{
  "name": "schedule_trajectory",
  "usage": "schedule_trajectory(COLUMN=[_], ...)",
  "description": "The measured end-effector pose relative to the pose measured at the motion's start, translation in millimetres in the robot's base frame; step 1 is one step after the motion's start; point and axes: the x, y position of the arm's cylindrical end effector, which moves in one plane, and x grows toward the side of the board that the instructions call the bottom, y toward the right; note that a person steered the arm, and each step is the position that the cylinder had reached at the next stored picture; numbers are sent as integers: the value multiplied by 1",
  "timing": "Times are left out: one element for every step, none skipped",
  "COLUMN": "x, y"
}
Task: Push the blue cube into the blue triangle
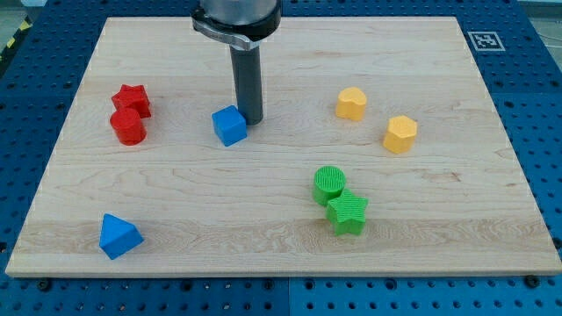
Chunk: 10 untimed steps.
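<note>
Tip at the blue cube's upper right

Blocks lie on a wooden board (281, 254), placed here relative to the blue cube (229, 125). Red star (132, 98) and red cylinder (128, 126), touching each other, sit to its left. Blue triangle (118, 236) lies well apart, toward the view's bottom left. My tip (250, 119) stands just beside the cube's upper right edge, seemingly touching it; it is a bare rod with no jaws. Green cylinder (330, 183) and green star (347, 213), touching, lie to the lower right. Two yellow blocks (351, 104) (399, 133) sit far right.
</note>
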Motion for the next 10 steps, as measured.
schedule_trajectory(x=[14, 22, 24, -4, 9, 47, 47, -11, -3, 42], y=[-5, -6, -7, -19, -20, -20, -20, -26, -40, -41])
